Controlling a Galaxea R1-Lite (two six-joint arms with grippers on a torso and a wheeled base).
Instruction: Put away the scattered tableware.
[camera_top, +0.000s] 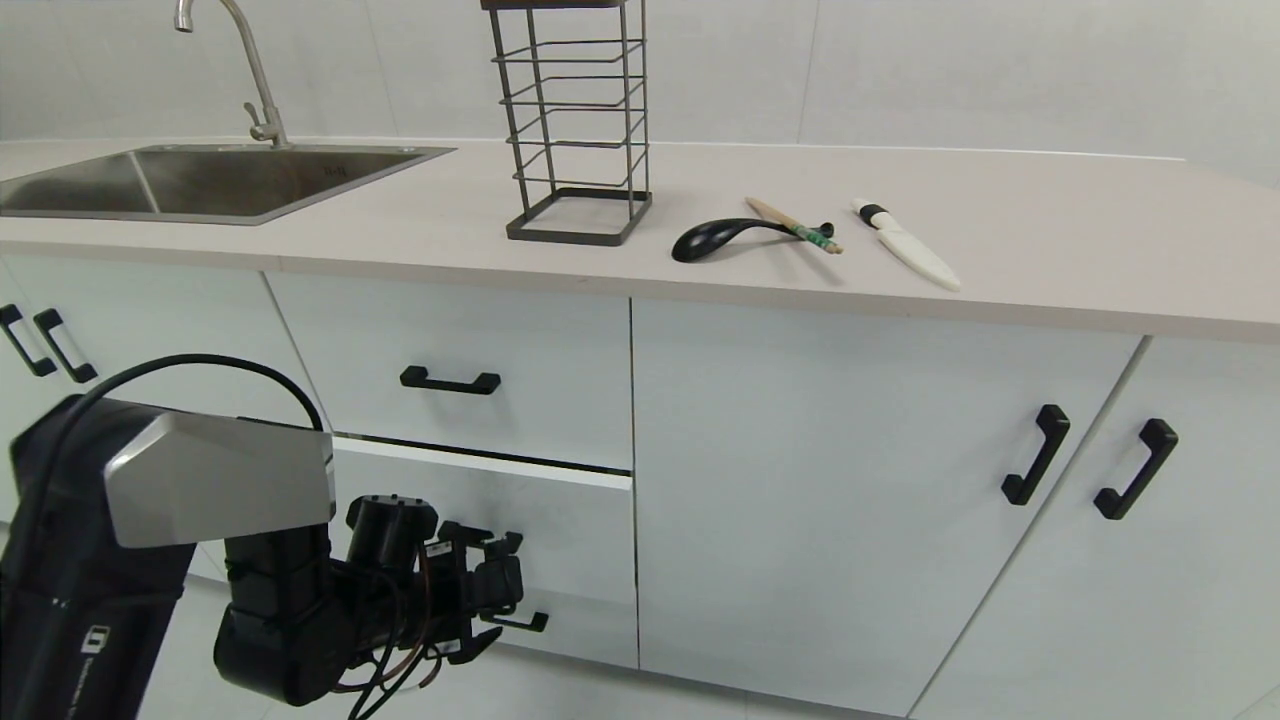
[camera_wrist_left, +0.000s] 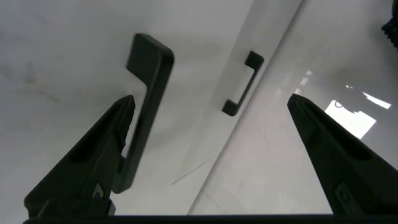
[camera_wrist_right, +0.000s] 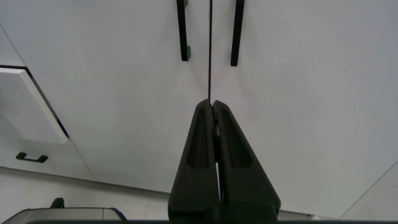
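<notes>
I hold my left gripper (camera_wrist_left: 210, 102) wide at the lower drawer handle (camera_wrist_left: 149, 93), right gripper (camera_wrist_right: 213, 107) pinched closed, while spoon (camera_top: 712, 239), chopsticks (camera_top: 795, 225) and knife (camera_top: 910, 247) lie beside the wire rack (camera_top: 565, 238).

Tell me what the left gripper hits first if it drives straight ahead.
Probably the black handle of the lower drawer, just inside one finger of the open left gripper; else the drawer front. Depth unclear.

Head view overlooks cabinets (camera_top: 820, 480); both wrist views face them closely.
</notes>
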